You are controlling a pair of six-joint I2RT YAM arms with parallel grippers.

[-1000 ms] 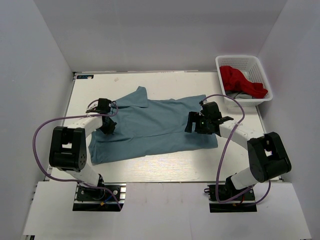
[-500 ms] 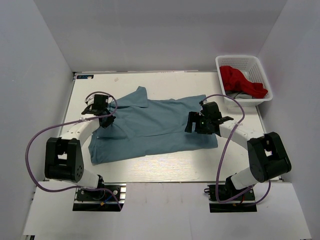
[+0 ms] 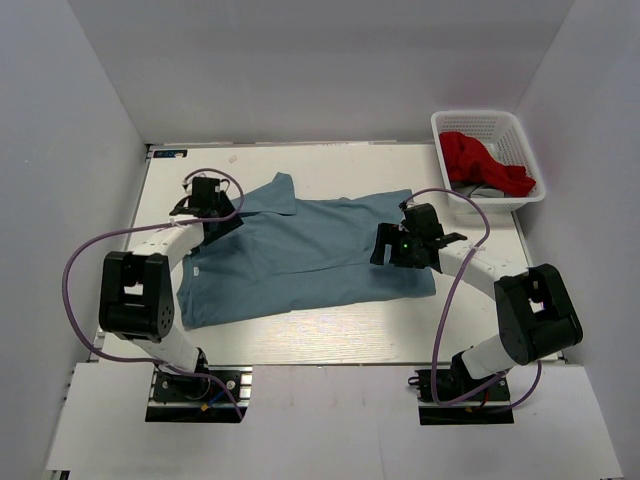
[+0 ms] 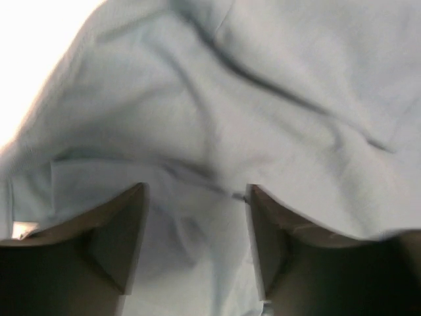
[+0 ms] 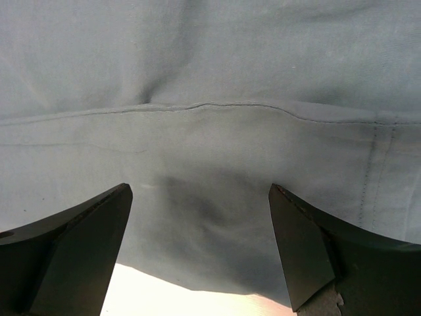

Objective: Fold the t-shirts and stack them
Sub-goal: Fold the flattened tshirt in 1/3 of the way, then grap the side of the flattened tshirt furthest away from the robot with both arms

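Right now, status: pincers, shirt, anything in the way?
Left pincer open over left edge of shirt; right pincer open over its right edge. Shirt spread out on table. Basket far right, clear of it.

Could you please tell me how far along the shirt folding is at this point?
Early. Done: the grey-blue t-shirt lies spread on the table, no fold visible. In hand: the left pincer is open on cloth at its left end, and the right pincer is open over a stitched hem. Left: every fold, the stacking, and the red garment in the basket.
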